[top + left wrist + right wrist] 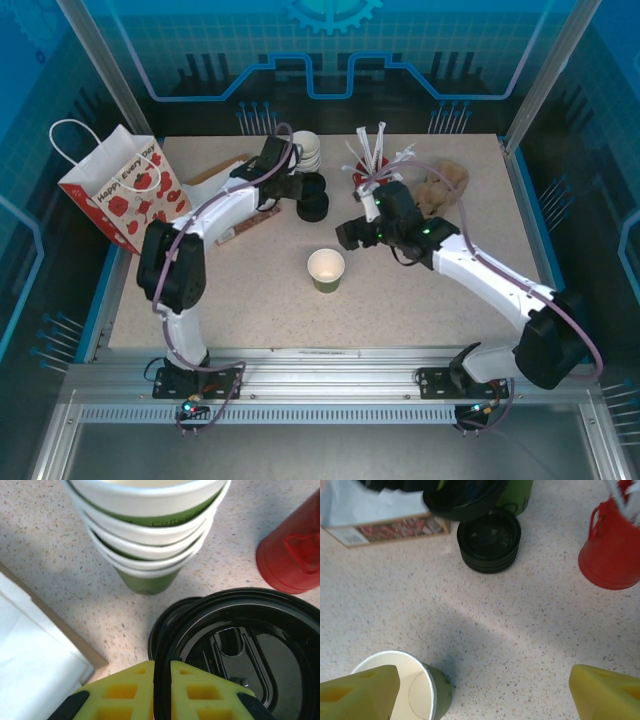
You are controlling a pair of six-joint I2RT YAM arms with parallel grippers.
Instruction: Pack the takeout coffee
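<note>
"Happy Every Day" reads the poppy-printed gift bag (120,190) at the left of the desk (250,310), and the top of at least four stacked cups (147,535) shows "Coffe". The left end effector (161,672) is pinched tight on the rim of one black lid (240,645) above the lid stack (489,540); the right end effector (482,675) gapes wide, holding nothing, near the single olive-green cup (326,270), lidless and empty mid-desk. One red cup (612,555) holds white straws (378,148).

- White paper gift bag (122,190) with red poppies, standing at the desk's (250,300) far left corner;
- stack of lidless white-rimmed green cups (147,540), upright;
- red cup of white straws (612,550), near that stack;
- stack of black lids (489,542) on the desk;
- flat box of white paper (35,665);
- brown plush toy, far right.
</note>
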